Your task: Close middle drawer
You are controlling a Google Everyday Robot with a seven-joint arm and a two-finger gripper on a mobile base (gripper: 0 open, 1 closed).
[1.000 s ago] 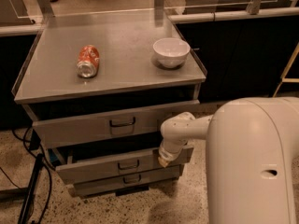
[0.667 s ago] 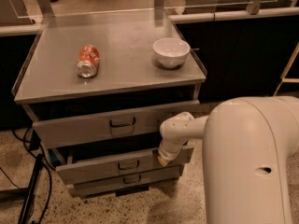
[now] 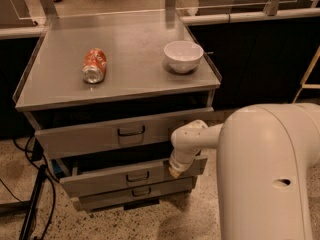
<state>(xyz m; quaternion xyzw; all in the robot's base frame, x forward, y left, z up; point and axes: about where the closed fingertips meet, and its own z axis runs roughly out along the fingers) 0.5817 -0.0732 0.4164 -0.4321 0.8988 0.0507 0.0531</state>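
Note:
The grey steel cabinet [image 3: 120, 96] has three drawers. The middle drawer [image 3: 110, 178] has a low front panel and a small dark loop handle [image 3: 137, 176]; it stands pulled out a little past the lowest drawer [image 3: 115, 197]. The taller top drawer [image 3: 90, 138] also stands out. My white arm reaches in from the right, and its gripper [image 3: 175, 170] rests against the right end of the middle drawer's front panel.
An orange soda can [image 3: 95, 65] lies on its side on the cabinet top, and a white bowl [image 3: 183, 56] stands to its right. Black cables [image 3: 35, 204] and a dark stand lie on the floor at the left. Dark counters stand behind.
The arm and middle drawer show no clear movement; the gripper stays at the drawer front's right end.

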